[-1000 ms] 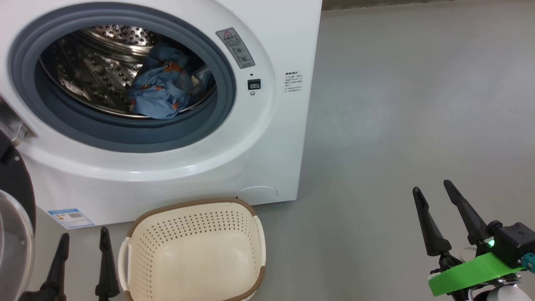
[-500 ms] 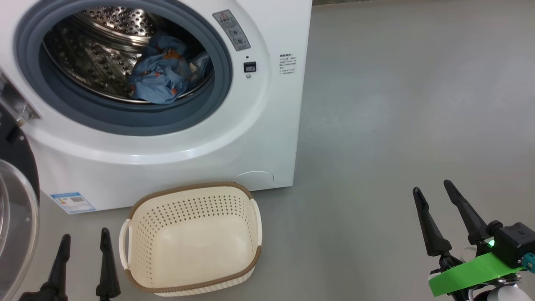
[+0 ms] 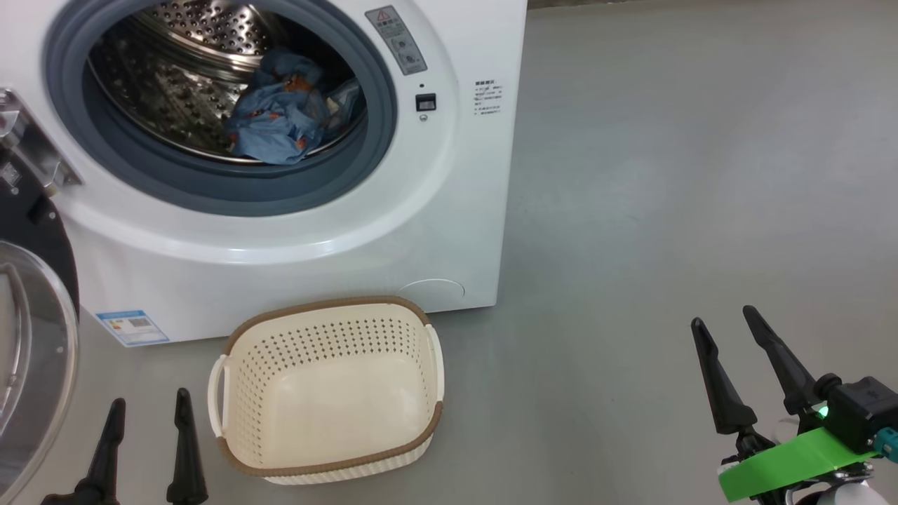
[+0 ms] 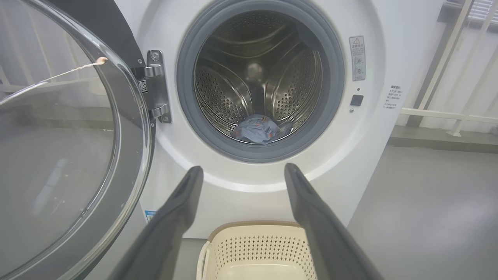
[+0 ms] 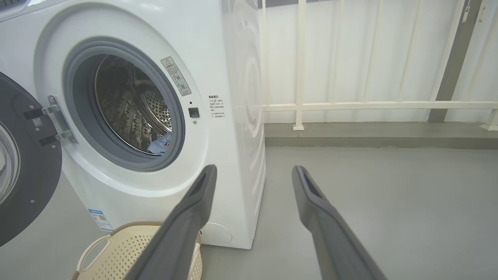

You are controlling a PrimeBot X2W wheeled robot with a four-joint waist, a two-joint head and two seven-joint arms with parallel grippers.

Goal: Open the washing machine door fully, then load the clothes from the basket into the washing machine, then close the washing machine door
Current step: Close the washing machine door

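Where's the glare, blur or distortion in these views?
Head view: soft even light, sharp on the light-blue printed clothes inside the big white front-loading washing machine. Left wrist view: the clear glass bowl of the round glossy black door mirrors the room; fingers of the left gripper look soft. Right wrist view: the washer's glossy side faintly mirrors the white railing, whose posts splay, probably wide-angle.

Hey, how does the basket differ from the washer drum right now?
The basket is empty; the drum holds the blue clothes. The basket is cream plastic with a brown rim; the drum is shiny steel. The basket opens upward; the drum opens to the front. Both are perforated with small holes.
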